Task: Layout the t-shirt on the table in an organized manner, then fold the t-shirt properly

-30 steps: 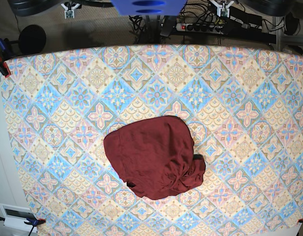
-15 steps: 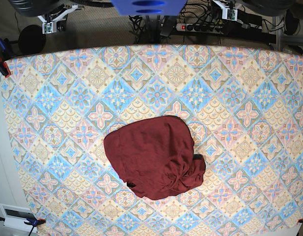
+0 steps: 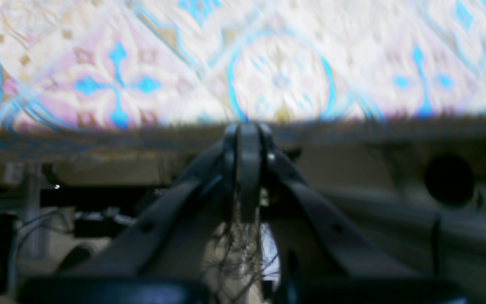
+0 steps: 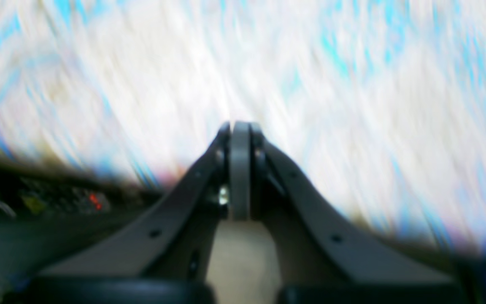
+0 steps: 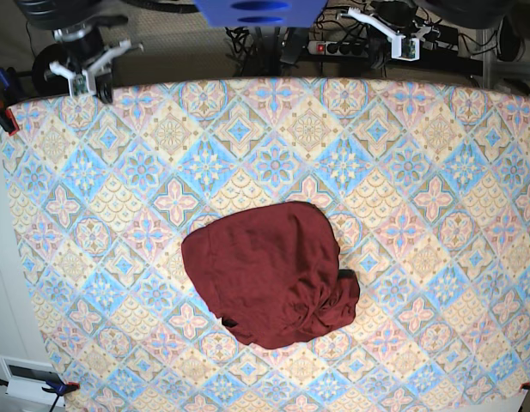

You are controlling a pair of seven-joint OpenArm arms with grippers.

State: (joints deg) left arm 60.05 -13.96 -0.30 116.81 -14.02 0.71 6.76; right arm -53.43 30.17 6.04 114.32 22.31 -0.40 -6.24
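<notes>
The dark maroon t-shirt (image 5: 269,275) lies crumpled in a rounded heap on the middle of the table (image 5: 419,172), with a bunched knot at its lower right. Both grippers are far from it, at the table's far edge. My right gripper (image 5: 89,79) hangs over the far left corner, my left gripper (image 5: 405,48) just beyond the far edge at the right. In the blurred wrist views, the left gripper (image 3: 245,126) and the right gripper (image 4: 238,124) both have their jaws pressed together with nothing between them, above the patterned cloth (image 3: 281,80).
A power strip (image 5: 350,47) and cables lie on the floor behind the far edge. Clamps (image 5: 3,112) grip the cloth at the left edge. A white box (image 5: 28,378) sits off the near left corner.
Both arms have come down from the top of the base view toward the table's far edge, the right one further. The t-shirt has not moved.
</notes>
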